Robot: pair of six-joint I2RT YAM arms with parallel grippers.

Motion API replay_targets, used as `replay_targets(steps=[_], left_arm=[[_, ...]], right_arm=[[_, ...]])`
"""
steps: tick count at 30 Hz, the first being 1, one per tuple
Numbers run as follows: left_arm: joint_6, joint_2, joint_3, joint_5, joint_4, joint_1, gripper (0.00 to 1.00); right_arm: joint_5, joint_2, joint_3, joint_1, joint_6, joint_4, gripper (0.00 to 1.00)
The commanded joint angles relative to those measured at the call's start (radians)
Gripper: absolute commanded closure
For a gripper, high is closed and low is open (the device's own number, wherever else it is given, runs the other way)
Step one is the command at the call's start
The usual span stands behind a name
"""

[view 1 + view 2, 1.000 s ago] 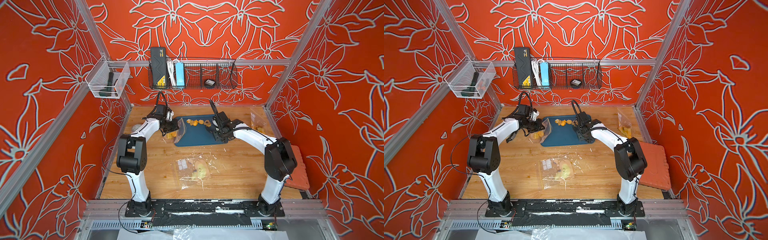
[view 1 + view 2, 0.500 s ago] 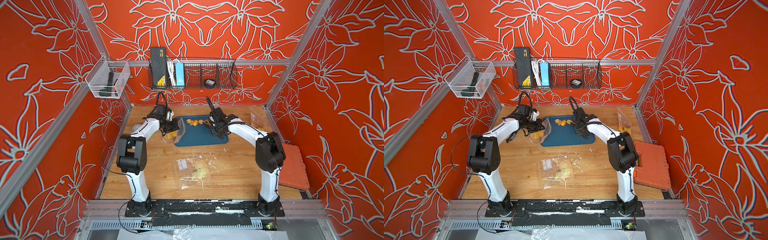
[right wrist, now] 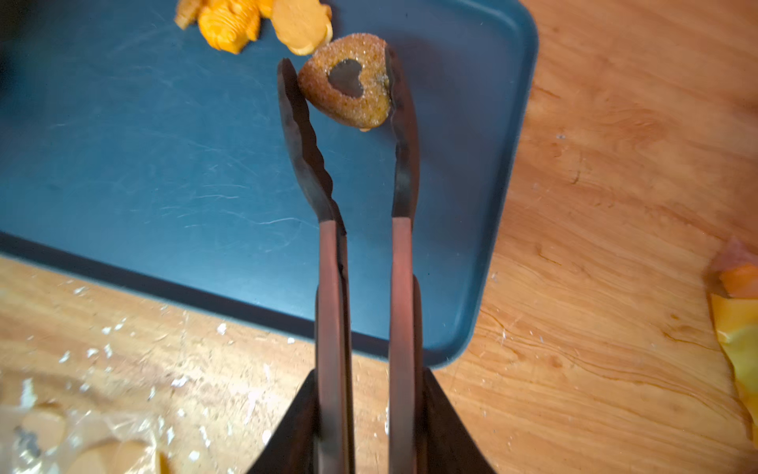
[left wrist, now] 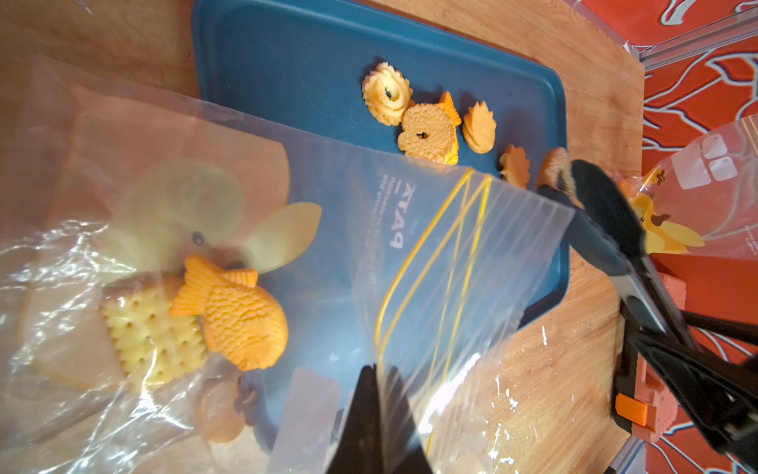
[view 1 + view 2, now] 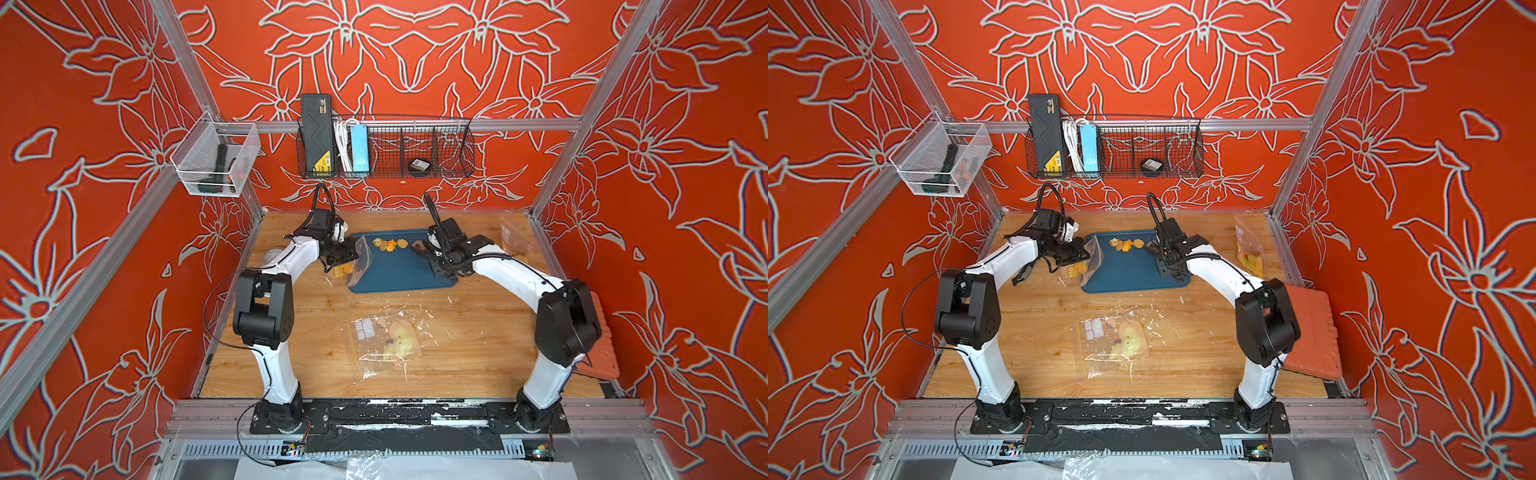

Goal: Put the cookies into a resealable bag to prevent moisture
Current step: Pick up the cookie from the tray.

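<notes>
Since a sec ago R elbow swung back out over wood table in red-walled cell & my R fingers narrowed, now clenched on tongs pinching heart cookie over blue tray, other cookies at tray's far end, L fingers clamped on bag mouth.

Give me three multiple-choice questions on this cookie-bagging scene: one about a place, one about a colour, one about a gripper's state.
1. Where is the heart cookie? A) between the tongs' tips B) on a white plate C) on the floor
2. What colour is the tray? A) white B) blue C) green
3. The left gripper is: A) open and empty B) holding a spoon C) shut on the resealable bag's edge
Answers: 1 A, the right wrist view shows both tips pinching it; 2 B, dark blue in every view; 3 C, the bag's film is pinched in it.
</notes>
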Motion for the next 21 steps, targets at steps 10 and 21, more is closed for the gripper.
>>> replay_targets(steps=[10, 21], left_arm=[[0.012, 0.011, 0.018, 0.035, -0.007, 0.004, 1.0], [0.014, 0.013, 0.017, 0.053, -0.004, 0.004, 1.0]], right_arm=[[-0.103, -0.183, -0.081, 0.128, -0.116, 0.111, 0.65], [-0.039, -0.049, 0.12, 0.263, -0.296, 0.006, 0.67]])
